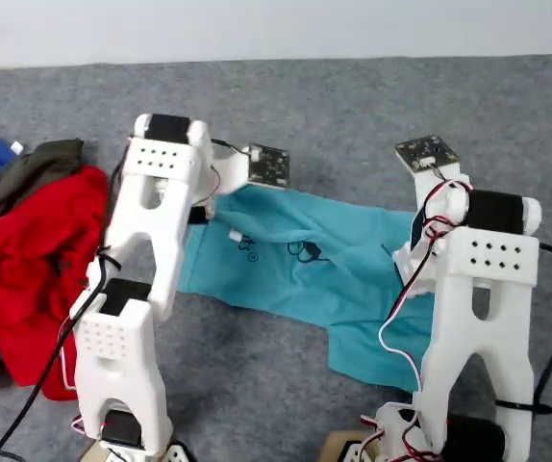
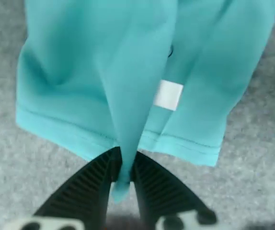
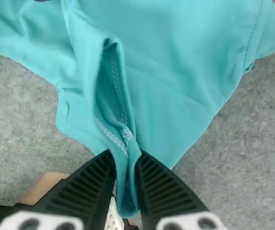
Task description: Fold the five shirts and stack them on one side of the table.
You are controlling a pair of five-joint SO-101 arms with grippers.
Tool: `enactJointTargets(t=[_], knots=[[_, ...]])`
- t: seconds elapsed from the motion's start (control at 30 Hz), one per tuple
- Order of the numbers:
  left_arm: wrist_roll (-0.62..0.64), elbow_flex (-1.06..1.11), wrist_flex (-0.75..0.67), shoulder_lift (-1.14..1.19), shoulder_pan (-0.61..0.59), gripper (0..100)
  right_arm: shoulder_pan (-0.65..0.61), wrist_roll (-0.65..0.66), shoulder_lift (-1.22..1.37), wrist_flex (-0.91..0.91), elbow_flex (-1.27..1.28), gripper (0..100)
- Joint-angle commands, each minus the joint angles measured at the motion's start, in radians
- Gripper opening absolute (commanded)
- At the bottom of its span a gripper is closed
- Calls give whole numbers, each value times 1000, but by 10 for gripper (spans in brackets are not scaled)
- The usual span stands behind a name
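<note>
stage: first of five, by my reading | teal shirt [image 1: 295,255] spread mid tabletop [image 1: 353,115] | left claw [image 2: 122,160] clamped on its hem | right claw [image 3: 125,160] clamped on another edge | done: nothing folded or stacked (red shirt [image 1: 26,260] and others heaped at one side)

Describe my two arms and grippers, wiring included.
Both the left arm and right arm are white plastic shells with hole grids and black motors. Red, white and black wires loop along the right arm; a black cable trails the left. The left gripper and right gripper have black ribbed fingers.
</note>
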Motion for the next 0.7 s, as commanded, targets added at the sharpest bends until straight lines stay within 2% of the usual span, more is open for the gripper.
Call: enactJointTargets(t=[0.0,0.13,0.3,0.67], knots=[[-14,-5,29,-8,-31,3,12,23,-47,38,-61,8],[-43,-5,25,34,-71,3,38,146,-76,35,-18,8],[-43,-5,23,75,-92,3,77,285,-160,10,152,8],[-87,-1,28,95,-75,3,90,350,-228,-202,456,8]])
